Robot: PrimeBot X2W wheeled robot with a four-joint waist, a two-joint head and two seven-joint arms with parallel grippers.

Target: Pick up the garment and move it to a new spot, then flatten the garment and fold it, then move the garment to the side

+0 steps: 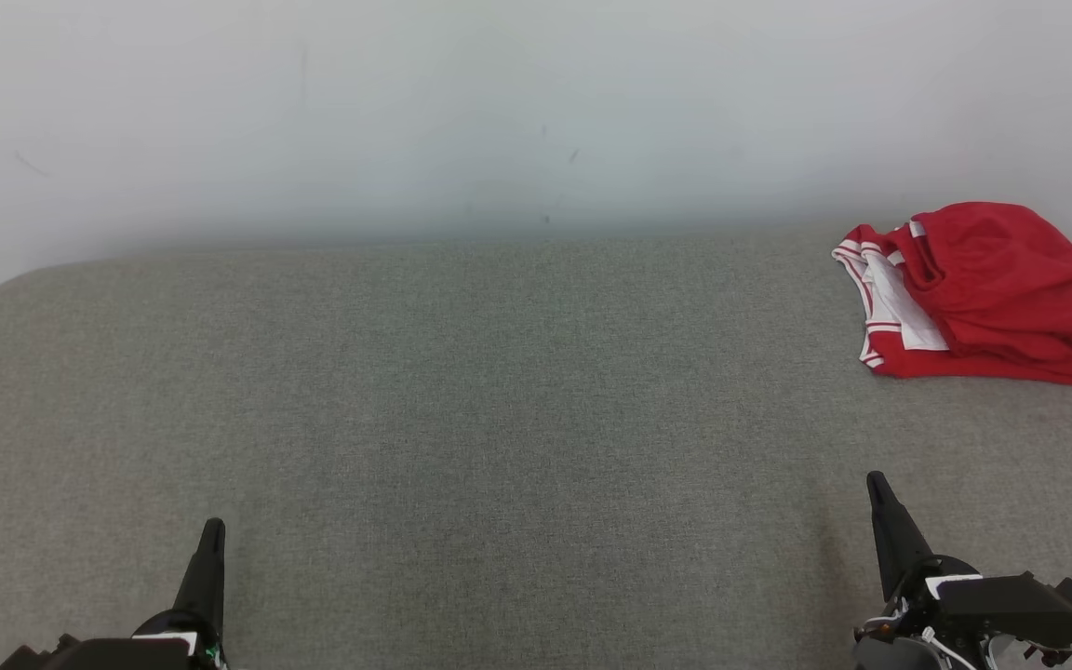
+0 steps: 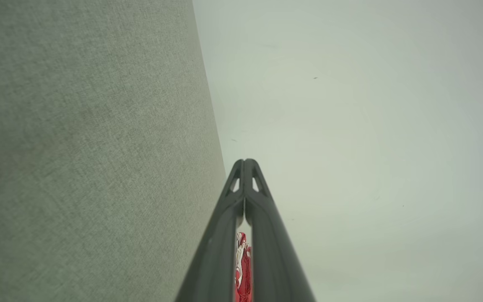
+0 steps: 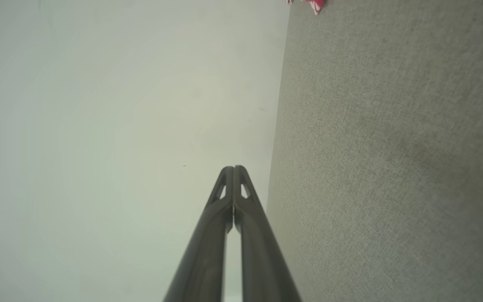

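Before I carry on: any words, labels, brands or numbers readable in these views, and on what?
None can be read.
The crumpled red garment with white trim shows no print or tag.
The grey fabric surface is plain.
The pale wall bears only faint specks, no letters.

— The light?
— Bright, soft, even; a faint shadow at the foot of the wall.
— Sharp?
— The head view is; up close, the left gripper's fingers blur, and both wrist views look hazy.
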